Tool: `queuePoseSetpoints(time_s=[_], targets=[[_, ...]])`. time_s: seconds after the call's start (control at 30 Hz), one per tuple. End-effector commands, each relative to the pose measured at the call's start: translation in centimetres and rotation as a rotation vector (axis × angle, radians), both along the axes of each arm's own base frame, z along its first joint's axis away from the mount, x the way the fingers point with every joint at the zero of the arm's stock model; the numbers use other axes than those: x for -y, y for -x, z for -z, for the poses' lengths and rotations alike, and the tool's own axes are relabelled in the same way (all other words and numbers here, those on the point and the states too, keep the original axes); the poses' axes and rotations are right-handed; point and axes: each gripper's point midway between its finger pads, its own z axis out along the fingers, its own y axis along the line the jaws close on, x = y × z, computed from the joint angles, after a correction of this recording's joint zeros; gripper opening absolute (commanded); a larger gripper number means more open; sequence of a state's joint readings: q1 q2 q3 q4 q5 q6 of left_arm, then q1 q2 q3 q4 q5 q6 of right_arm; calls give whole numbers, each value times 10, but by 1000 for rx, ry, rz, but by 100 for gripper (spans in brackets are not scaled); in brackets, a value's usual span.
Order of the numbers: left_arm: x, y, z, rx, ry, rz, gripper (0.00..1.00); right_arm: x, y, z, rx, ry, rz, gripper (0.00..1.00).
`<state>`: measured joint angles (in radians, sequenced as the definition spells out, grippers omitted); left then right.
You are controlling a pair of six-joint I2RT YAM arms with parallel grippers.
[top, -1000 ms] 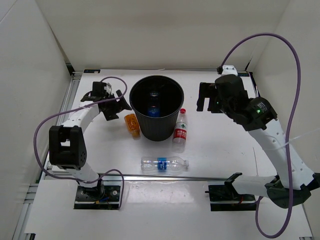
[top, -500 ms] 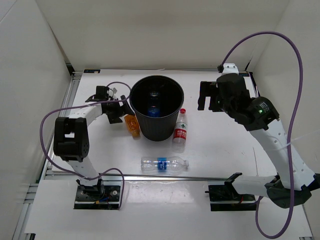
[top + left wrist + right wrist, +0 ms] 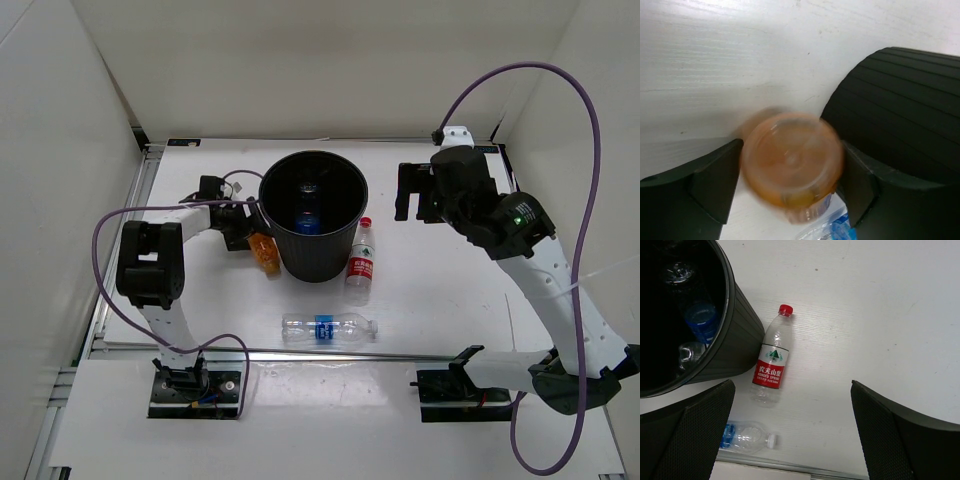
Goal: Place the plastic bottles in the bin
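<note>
Left gripper (image 3: 792,172): low at the table, at the left side of the bin, with one black finger on each side of the orange bottle (image 3: 790,155). The bottle fills the gap between the fingers. It is blurred in the wrist view, so it cannot be told whether the fingers are pressing on it or only flanking it. The orange bottle is close against the ribbed outer wall of the bin (image 3: 312,262), on the table (image 3: 450,290).

Right gripper (image 3: 792,410): raised above the table to the right of the bin, jaws spread wide, nothing between them.

Bin: upright at the middle of the table. Inside it lies a bottle with a blue label (image 3: 307,215), with more clear plastic beside it. The count is not certain.

Red-labelled bottle (image 3: 772,362): lying on the table just beside the bin's right wall, red cap toward the far side.

Blue-labelled bottle (image 3: 328,329): lying flat on the table nearer the arm bases, apart from the bin, white cap pointing right.
</note>
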<state>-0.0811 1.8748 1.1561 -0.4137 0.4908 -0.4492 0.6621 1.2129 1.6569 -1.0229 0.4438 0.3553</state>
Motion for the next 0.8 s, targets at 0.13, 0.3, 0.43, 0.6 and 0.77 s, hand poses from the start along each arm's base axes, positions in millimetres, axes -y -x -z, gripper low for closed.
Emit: queuePoseSetpoints(time_s=[0.13, 0.3, 0.43, 0.6, 0.77], targets=[[-7, 7, -3, -11, 18, -27, 67, 2, -6, -15, 48, -1, 8, 100], [-25, 9, -11, -1, 9, -93, 52, 2, -6, -15, 48, -1, 8, 100], [-56, 4, -44, 77, 6, -209, 49, 2, -6, -11, 40, 6, 8, 100], [-96, -21, -147, 324, 58, -332, 52, 1, -4, -12, 44, -4, 1, 100], [-111, -42, -257, 523, 136, -406, 53, -2, -5, -13, 46, -22, -2, 100]])
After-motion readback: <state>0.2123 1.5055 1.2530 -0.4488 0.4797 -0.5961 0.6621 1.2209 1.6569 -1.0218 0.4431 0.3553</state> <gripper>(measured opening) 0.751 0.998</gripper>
